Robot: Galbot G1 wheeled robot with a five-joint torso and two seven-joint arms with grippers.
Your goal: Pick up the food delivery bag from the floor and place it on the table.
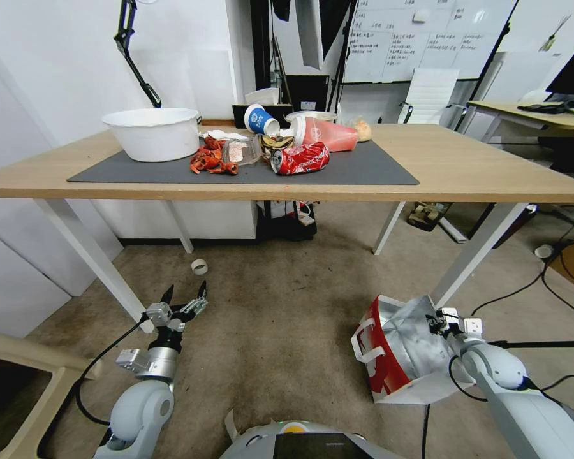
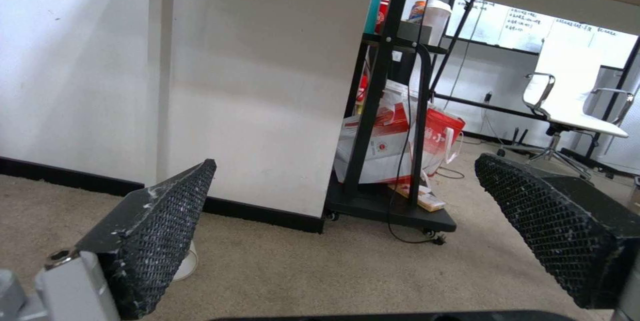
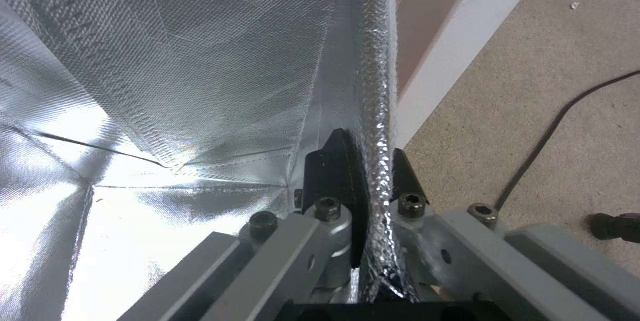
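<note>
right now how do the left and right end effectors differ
The left end effector is open and holds nothing, while the right end effector is shut on the rim of the food delivery bag. The left hangs over bare carpet; the right sits beside a white table leg. Both are low, near the floor.

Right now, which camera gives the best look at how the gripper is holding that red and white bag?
The right wrist view: the right gripper is shut on the foil-lined rim of the food delivery bag, one finger on each side. The head view shows the whole bag on the floor, but the pinch itself is small there. The left wrist view faces a wall and shelving instead.
</note>
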